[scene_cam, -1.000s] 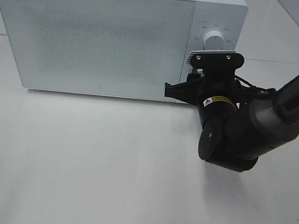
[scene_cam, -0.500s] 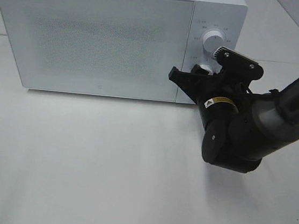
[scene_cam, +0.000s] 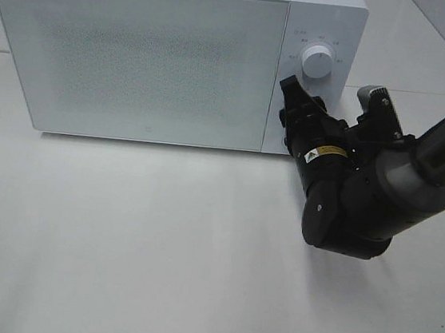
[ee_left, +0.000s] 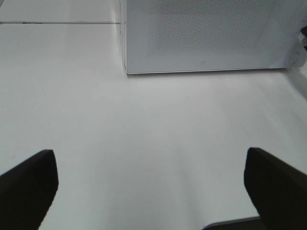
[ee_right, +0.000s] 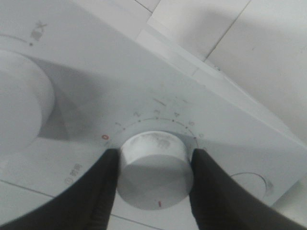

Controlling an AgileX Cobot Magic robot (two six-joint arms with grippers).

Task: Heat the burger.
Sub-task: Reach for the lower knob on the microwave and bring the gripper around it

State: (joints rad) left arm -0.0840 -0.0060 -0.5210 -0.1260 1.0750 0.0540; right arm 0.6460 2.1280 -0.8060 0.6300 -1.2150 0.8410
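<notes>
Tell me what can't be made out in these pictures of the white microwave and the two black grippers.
Burger: in no view; the closed speckled door of the white microwave oven hides the inside.
Lower white round dial: hidden in the exterior high view by the black right gripper clamped on it.
Panel markings: too small in the exterior high view.
Black left gripper: only fingertips show in the left wrist view; the frame edge cuts the rest.

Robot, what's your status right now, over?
Right tool shut on lower dial. Left tool open. Burger not in view, microwave door shut. Nothing seen blocking.
</notes>
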